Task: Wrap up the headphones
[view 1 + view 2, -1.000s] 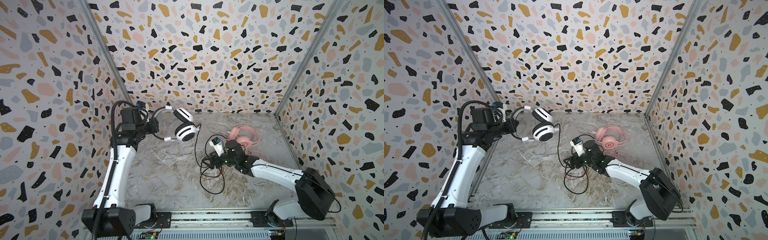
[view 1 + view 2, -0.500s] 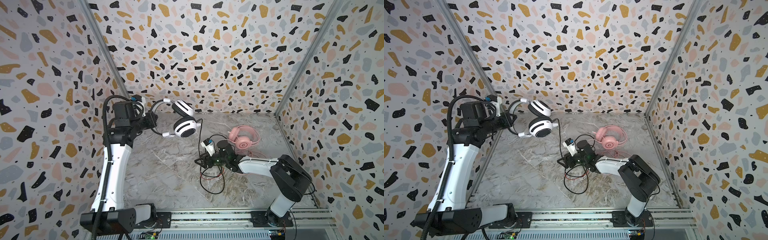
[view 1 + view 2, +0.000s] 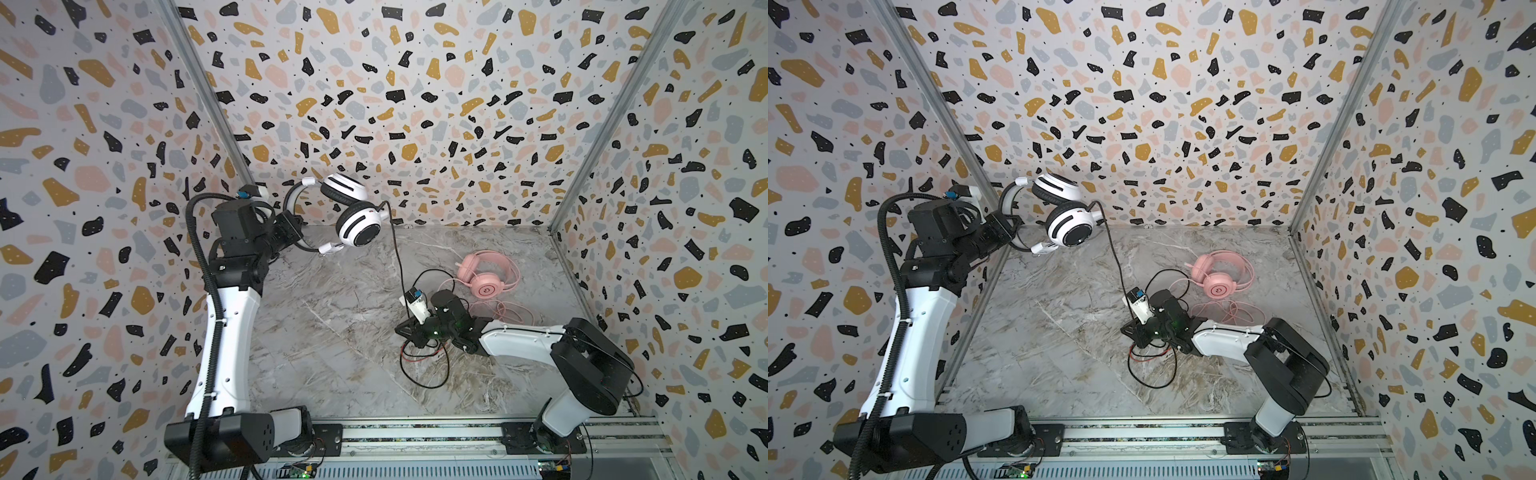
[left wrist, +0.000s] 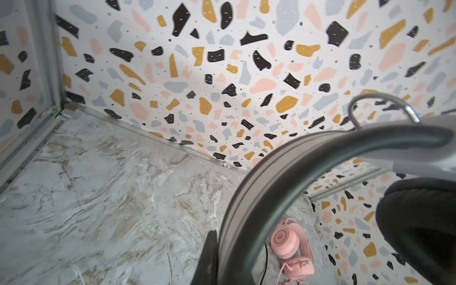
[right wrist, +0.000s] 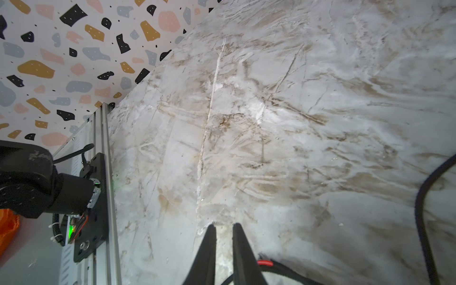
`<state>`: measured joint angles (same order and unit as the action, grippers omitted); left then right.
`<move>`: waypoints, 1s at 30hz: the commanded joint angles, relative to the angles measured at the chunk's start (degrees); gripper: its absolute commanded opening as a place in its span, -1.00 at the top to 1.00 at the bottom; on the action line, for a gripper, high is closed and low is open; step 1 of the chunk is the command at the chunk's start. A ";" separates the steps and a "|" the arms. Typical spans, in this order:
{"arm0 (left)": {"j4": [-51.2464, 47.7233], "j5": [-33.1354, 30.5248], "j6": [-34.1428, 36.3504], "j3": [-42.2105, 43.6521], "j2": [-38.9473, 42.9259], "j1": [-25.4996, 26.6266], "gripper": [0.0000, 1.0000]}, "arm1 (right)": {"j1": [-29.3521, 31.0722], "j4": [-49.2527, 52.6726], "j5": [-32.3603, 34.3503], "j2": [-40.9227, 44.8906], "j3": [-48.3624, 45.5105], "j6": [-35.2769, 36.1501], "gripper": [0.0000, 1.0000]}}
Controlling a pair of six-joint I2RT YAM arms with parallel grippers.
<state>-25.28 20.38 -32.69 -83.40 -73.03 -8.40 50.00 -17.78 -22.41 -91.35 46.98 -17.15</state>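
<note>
My left gripper (image 3: 297, 232) (image 3: 1011, 232) is shut on the headband (image 4: 271, 167) of the white-and-black headphones (image 3: 357, 226) (image 3: 1069, 228) and holds them up at the back left. Their thin black cable (image 3: 397, 266) (image 3: 1117, 266) hangs down to loose loops (image 3: 428, 374) on the marble floor. Low over those loops, my right gripper (image 3: 405, 332) (image 3: 1129, 330) (image 5: 224, 228) has its jaws drawn close, with the black cable crossing between them near their base. The pink headphones (image 3: 488, 276) (image 3: 1221, 278) (image 4: 287, 243) lie flat at the back right, apart from both grippers.
The pink cable (image 3: 511, 311) lies in loose curls beside my right forearm. Terrazzo-patterned walls close in the left, back and right sides. A metal rail (image 3: 415, 432) with both arm bases runs along the front edge.
My right gripper's jaws have closed from wide apart to a narrow gap at the cable loops. My left arm has lifted the white-and-black headphones higher and further back left, drawing the cable straighter.
</note>
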 commanded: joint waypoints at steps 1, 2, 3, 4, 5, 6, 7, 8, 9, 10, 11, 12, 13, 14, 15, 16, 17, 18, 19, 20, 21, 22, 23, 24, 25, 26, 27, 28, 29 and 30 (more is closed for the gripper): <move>9.61 -6.22 -8.74 2.57 2.12 -0.78 1.00 | 2.66 10.32 8.10 4.84 3.11 3.54 0.74; 10.71 -9.09 -10.41 4.10 2.80 -0.89 1.00 | 3.83 12.66 10.29 5.81 4.02 4.32 0.77; 12.12 -11.21 -11.57 5.79 3.58 -0.85 1.00 | 4.93 14.84 12.55 6.44 4.92 5.00 0.79; 14.49 -13.44 -13.23 7.77 4.59 -0.91 1.00 | 6.05 17.74 15.27 6.96 6.27 5.90 0.81; 16.25 -15.78 -15.02 9.44 5.35 -0.91 1.00 | 7.11 20.72 17.35 7.27 7.91 6.78 0.82; 16.99 -17.38 -15.99 10.31 5.68 -0.91 1.00 | 7.95 23.38 19.31 7.57 9.35 7.42 0.82; 17.19 -18.93 -16.39 10.58 5.73 -0.87 1.00 | 9.00 26.21 21.71 7.85 11.08 8.26 0.82; 16.23 -20.45 -16.70 10.39 5.42 -0.89 1.00 | 10.00 28.97 23.74 8.11 12.94 8.98 0.83; 15.44 -20.98 -16.79 10.12 5.00 -0.87 1.00 | 10.80 31.30 25.29 8.12 14.71 9.61 0.83; 14.64 -21.17 -16.79 10.00 4.56 -0.83 1.00 | 11.46 34.05 26.88 8.07 16.92 10.26 0.82; 14.43 -20.98 -16.88 10.21 4.27 -0.82 1.00 | 11.98 36.15 28.21 8.01 18.82 10.85 0.82; 14.65 -20.15 -16.97 10.61 4.14 -0.71 1.00 | 12.21 37.99 28.83 7.86 20.97 11.36 0.83; 14.98 -19.26 -17.07 11.17 4.05 -0.48 1.00 | 12.32 39.85 29.24 7.55 23.20 12.07 0.83; 15.08 -18.91 -17.00 11.53 3.96 -0.23 1.00 | 12.34 41.48 29.40 6.98 25.62 12.82 0.83; 15.06 -18.89 -16.70 11.85 3.95 0.19 1.00 | 12.32 42.86 29.36 6.43 27.78 13.51 0.83; 14.80 -18.61 -16.34 12.13 3.95 0.53 1.00 | 12.39 44.30 29.52 5.73 30.17 14.58 0.83; 14.78 -17.79 -16.02 12.42 4.04 0.59 1.00 | 12.42 45.47 29.85 4.92 32.42 15.48 0.83; 14.69 -17.35 -15.93 12.64 4.13 0.58 1.00 | 12.34 46.28 30.14 4.29 34.00 16.25 0.83; 14.73 -16.68 -15.54 12.97 4.37 0.58 1.00 | 12.32 46.77 30.80 3.64 35.37 17.06 0.83; 14.71 -16.35 -14.99 13.06 4.56 0.58 1.00 | 12.32 47.24 31.44 2.97 36.54 17.58 0.83; 14.41 -15.85 -14.45 13.04 4.71 0.58 1.00 | 12.17 47.42 32.08 2.49 37.13 17.83 0.82; 14.46 -14.44 -13.43 13.02 4.74 0.59 1.00 | 11.72 47.36 32.34 2.17 37.24 17.76 0.82; 14.47 -12.62 -12.29 12.71 4.66 0.60 1.00 | 10.69 46.86 31.87 1.99 36.89 17.30 0.83; 13.69 -11.26 -10.97 12.35 4.52 0.61 1.00 | 9.76 46.66 31.22 1.91 36.53 16.72 0.83; 12.46 -9.73 -9.30 11.97 4.43 0.59 1.00 | 8.12 46.54 30.52 1.97 36.22 15.78 0.83; 11.67 -7.96 -7.56 11.61 4.41 0.58 1.00 | 6.71 46.40 29.80 2.19 35.74 15.05 0.83; 11.06 -6.80 -6.10 11.63 4.48 0.58 1.00 | 5.45 45.95 29.41 2.54 35.21 14.50 0.83; 10.09 -5.93 -4.37 11.73 4.57 0.58 1.00 | 4.07 45.39 28.80 3.18 34.49 13.88 0.83; 9.26 -5.13 -2.83 11.69 4.65 0.59 1.00 | 2.54 44.77 28.23 3.81 33.90 13.05 0.83; 8.98 -3.74 -1.39 11.77 4.74 0.58 1.00 | 1.07 44.53 27.47 4.20 33.39 12.49 0.83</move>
<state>-18.87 10.22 -39.24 -69.78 -70.28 -8.08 54.19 26.20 6.59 -89.45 80.99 -2.48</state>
